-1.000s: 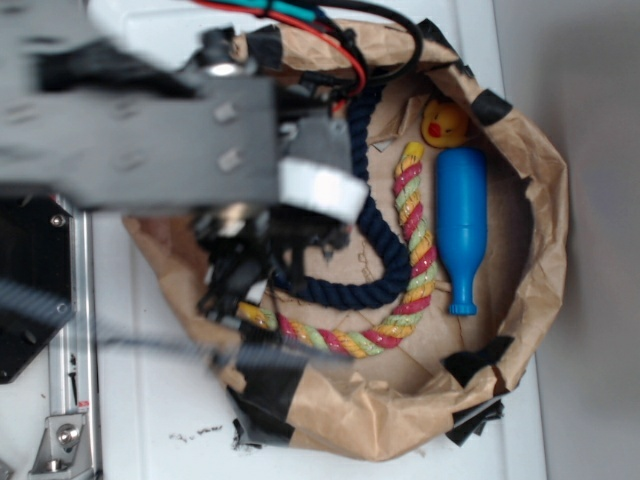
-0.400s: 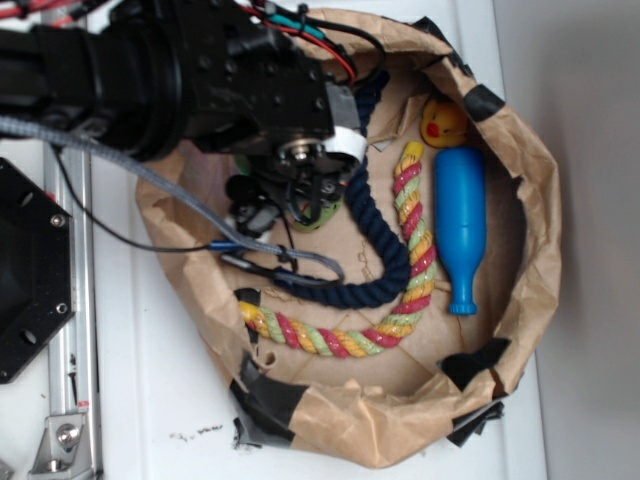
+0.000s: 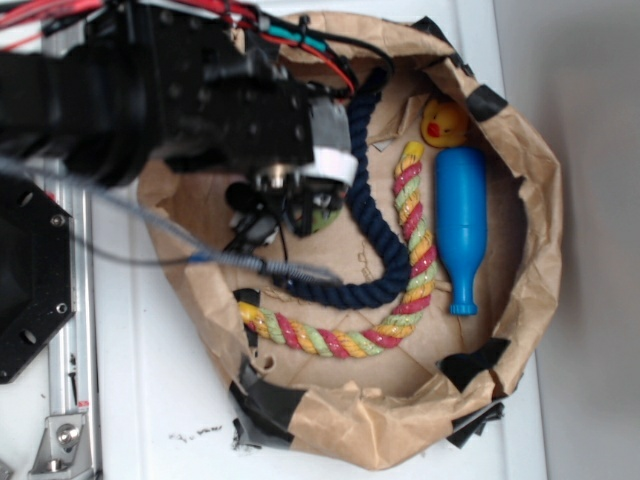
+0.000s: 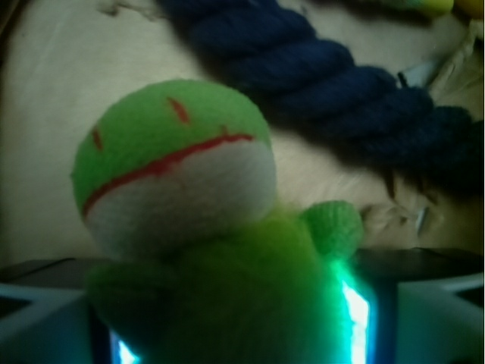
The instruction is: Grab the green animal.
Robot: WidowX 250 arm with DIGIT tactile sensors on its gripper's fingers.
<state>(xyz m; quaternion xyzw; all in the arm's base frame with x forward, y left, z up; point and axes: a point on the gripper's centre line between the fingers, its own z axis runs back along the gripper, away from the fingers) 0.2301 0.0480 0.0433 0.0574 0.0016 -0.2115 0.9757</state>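
The green animal (image 4: 174, 152) is a fuzzy lime plush with a round head, a white lower face and a red stitched line. It fills the wrist view, and its body sits low between my two fingers. Lit gaps show on both sides of the body. In the exterior view only a sliver of the green animal (image 3: 325, 213) peeks out beside the gripper (image 3: 290, 205), which hangs over the left half of the paper nest. The gripper (image 4: 242, 311) stands open around the toy's body.
A navy rope (image 3: 390, 260) curls right beside the toy and shows as the navy rope (image 4: 318, 76) just behind it. A multi-coloured rope (image 3: 415, 240), a blue bottle (image 3: 461, 220) and a yellow duck (image 3: 443, 122) lie further right. A crumpled paper wall (image 3: 540, 200) rings everything.
The arm came down into the nest from a blurred, higher pose. Since 0.4 s ago it has shifted slightly, and less of the green toy shows beside the gripper.
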